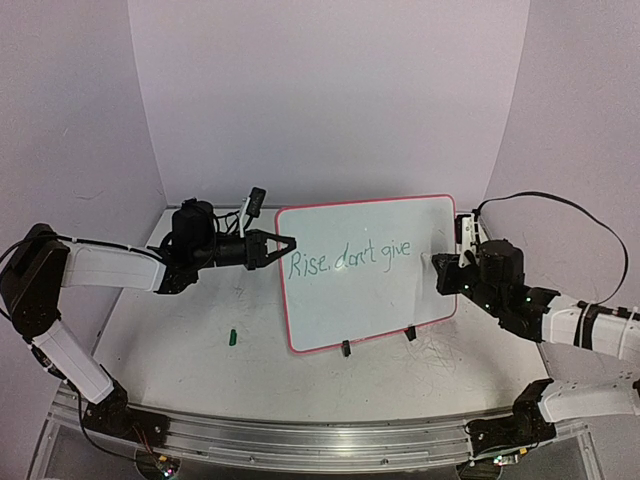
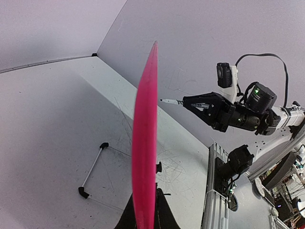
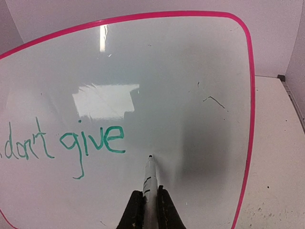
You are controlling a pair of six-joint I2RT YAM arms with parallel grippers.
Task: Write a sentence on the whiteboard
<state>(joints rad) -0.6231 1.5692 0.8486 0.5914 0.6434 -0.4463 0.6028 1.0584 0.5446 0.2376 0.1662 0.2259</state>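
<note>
a white, scuffed table sits in a booth of pale walls, with a metal rail along its near edge. the whiteboard stands upright at mid-table on two black feet, green writing on it reading "rise, don't give". a small green cap lies on the table near the board's lower left corner.

only the left wrist view shows the board edge-on, and a thin rod with black ends lying on the table on the board's far side. only the right wrist view shows the marker tip close up, just right of "give"; whether it touches the board i cannot tell.

the left gripper is clamped on the board's left edge, the pink frame between its fingers. the right gripper is closed around the marker, near the board's right edge.
</note>
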